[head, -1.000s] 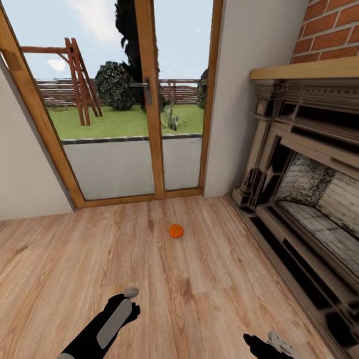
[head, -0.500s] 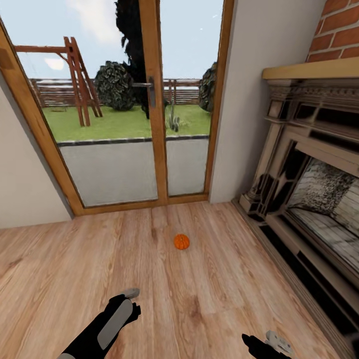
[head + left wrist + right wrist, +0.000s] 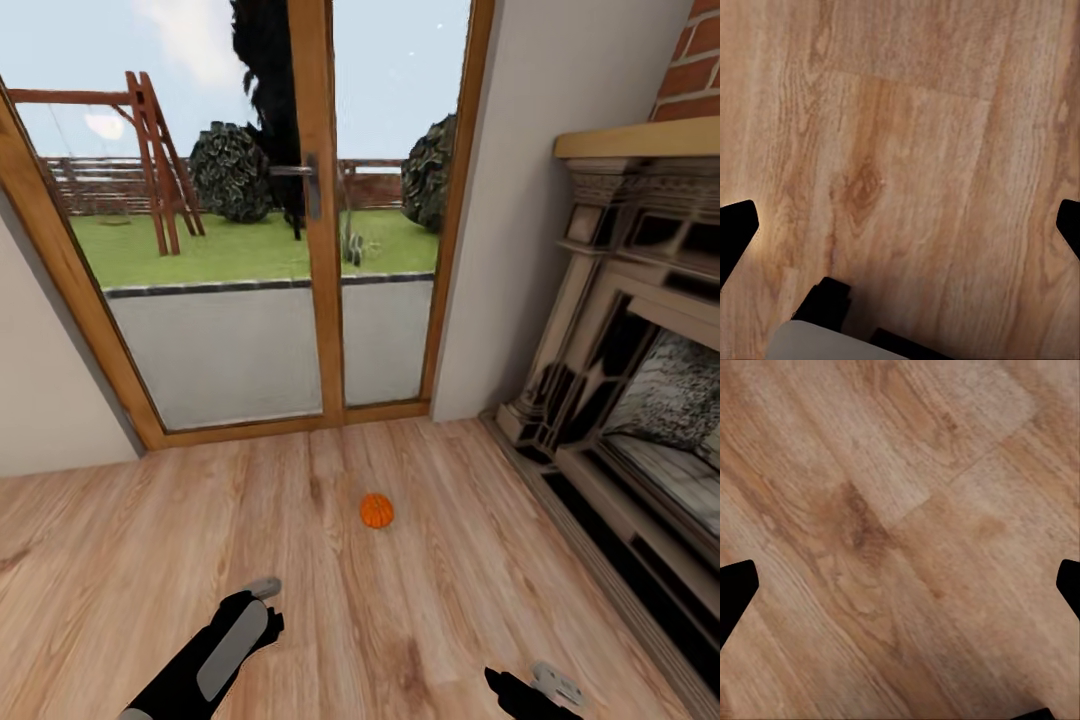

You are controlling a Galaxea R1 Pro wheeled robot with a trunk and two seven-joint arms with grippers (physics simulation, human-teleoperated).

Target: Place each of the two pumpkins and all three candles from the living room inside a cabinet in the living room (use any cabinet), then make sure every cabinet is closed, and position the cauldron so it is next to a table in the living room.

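Head view: the pumpkin (image 3: 377, 510) lies on the floor ahead, between both wide-spread, empty end effectors, left end effector (image 3: 262, 590) nearer.

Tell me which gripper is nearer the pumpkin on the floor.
Left. The left gripper sits just short of the pumpkin, to its left; the right gripper hangs farther back, to its right.

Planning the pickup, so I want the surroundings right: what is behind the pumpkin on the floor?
Behind the pumpkin bare wooden floor runs to the glass patio doors, with a garden beyond. The fireplace stands off to its right. The pumpkin's far side is hidden.
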